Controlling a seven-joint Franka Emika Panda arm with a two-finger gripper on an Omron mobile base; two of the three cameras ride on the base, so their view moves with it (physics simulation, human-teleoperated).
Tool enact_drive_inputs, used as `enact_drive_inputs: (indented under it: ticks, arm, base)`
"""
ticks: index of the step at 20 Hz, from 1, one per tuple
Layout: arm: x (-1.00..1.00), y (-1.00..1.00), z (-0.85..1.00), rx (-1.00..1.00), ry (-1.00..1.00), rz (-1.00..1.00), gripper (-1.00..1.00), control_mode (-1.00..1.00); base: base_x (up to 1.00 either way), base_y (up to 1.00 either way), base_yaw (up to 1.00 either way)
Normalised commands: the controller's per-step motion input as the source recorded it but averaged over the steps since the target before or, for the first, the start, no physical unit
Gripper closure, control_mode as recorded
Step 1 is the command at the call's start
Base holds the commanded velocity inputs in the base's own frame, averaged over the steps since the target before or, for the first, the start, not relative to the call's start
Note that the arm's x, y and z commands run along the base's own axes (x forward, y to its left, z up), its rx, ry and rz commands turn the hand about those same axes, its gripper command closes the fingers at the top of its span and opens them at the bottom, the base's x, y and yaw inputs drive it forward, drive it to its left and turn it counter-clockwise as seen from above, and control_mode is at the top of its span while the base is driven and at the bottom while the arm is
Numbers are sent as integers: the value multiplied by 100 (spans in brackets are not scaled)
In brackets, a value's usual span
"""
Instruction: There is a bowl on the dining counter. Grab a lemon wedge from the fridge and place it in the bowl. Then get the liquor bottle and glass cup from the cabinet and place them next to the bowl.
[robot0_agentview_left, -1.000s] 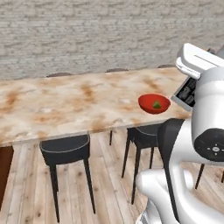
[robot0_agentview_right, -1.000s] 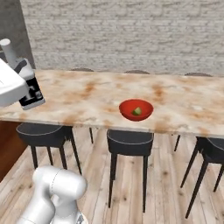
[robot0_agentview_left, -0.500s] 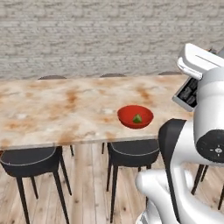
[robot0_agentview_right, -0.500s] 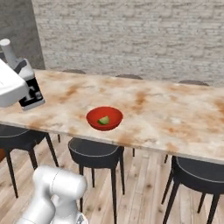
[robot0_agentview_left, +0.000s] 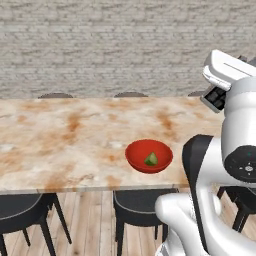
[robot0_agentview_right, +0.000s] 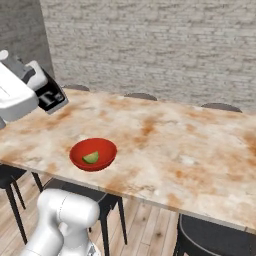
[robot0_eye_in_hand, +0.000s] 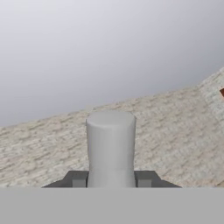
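On the near edge of the dining counter (robot0_agentview_left: 60, 135), the red bowl (robot0_agentview_left: 149, 156) holds the lemon wedge (robot0_agentview_left: 151, 159), completing step one; the gripper (robot0_eye_in_hand: 111, 183), raised near the counter, clasps a grey cylinder (robot0_eye_in_hand: 110, 146), seemingly bottle or cup, pending placement.

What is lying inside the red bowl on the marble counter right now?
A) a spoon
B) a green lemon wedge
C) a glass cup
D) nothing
B: a small green lemon wedge lies inside the red bowl on the marble counter, seen from both base views.
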Motion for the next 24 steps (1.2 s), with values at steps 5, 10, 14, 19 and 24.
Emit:
enact_drive_inputs:
  ticks: [5, 10, 14, 19, 24]
  arm:
    - [11, -10, -13, 0, 2, 3, 100, -100]
    - [4, -75, -35, 5, 1, 40, 100, -100]
    - [2, -56, -37, 1, 15, 49, 100, -100]
    - [19, -34, -38, 0, 17, 52, 100, -100]
    - [34, -36, -43, 0, 17, 63, 100, -100]
  base:
    - [8, 1, 0]
    - [0, 0, 0]
    - [0, 0, 0]
    - [0, 0, 0]
    - [0, 0, 0]
